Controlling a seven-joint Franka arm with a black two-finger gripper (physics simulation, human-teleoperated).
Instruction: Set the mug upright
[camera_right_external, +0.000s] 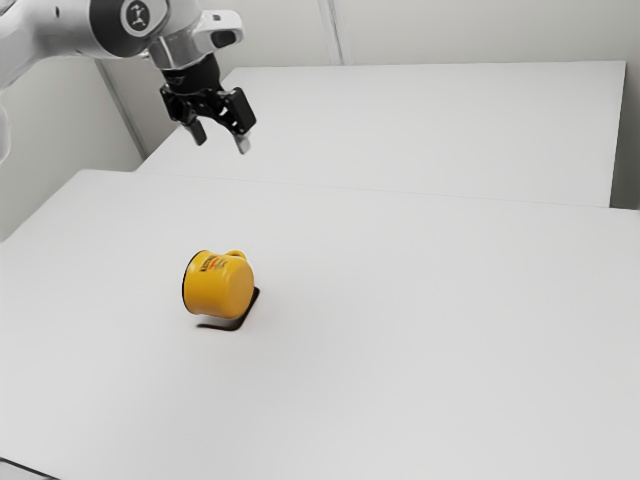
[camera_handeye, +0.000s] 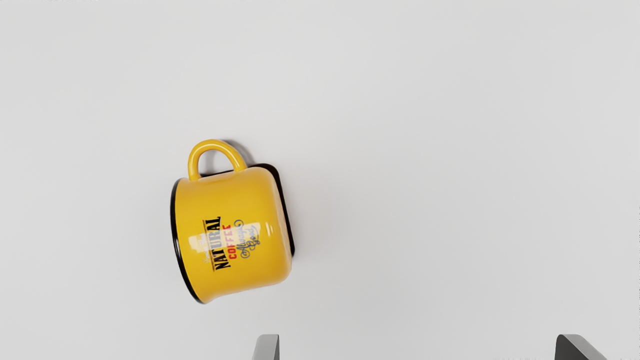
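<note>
My gripper (camera_right_external: 221, 144) hangs high above the table in the exterior view, well clear of the mug. Below it a yellow mug (camera_right_external: 217, 286) lies on its side, its black-rimmed mouth toward the exterior view's left and its base toward the right. In the wrist view the mug (camera_handeye: 235, 230) shows printed lettering on its wall, and its handle loop sticks out sideways along the table. The fingers of my gripper (camera_handeye: 417, 347) stand wide apart, nothing held between them. The inside of the mug is hidden.
The mug lies on a white table (camera_right_external: 420, 330). Behind the table, a large white panel-like surface (camera_right_external: 430, 130) extends toward the exterior view's right. A dark thin line crosses the bottom left corner of the exterior view.
</note>
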